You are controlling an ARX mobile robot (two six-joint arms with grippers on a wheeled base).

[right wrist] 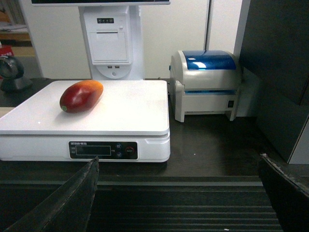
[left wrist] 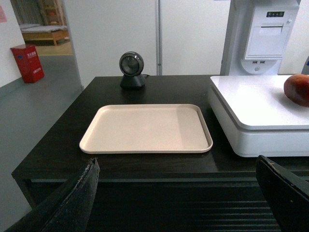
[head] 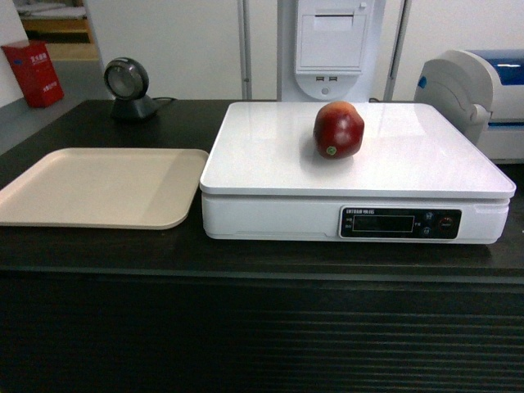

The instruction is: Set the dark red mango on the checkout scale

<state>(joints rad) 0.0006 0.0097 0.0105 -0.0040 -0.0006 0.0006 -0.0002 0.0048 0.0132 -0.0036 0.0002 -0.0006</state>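
Observation:
The dark red mango (head: 338,129) lies on the flat white top of the scale (head: 270,160), toward its far side; its orange-yellow end shows in the right wrist view (right wrist: 81,95). The scale sits on the black checkout counter (head: 123,250) with a ribbed front. My left gripper (left wrist: 178,166) is open, held back in front of the counter's ribbed panel, nothing between its fingers. The right gripper (right wrist: 179,164) is also open and empty, below the counter edge, well clear of the mango. Neither gripper appears in the head view.
A beige tray (head: 98,187) lies left of the scale. A round black scanner (head: 127,86) stands at the counter's back left. A white and blue label printer (right wrist: 206,84) is right of the scale, with a white receipt terminal (head: 329,45) behind.

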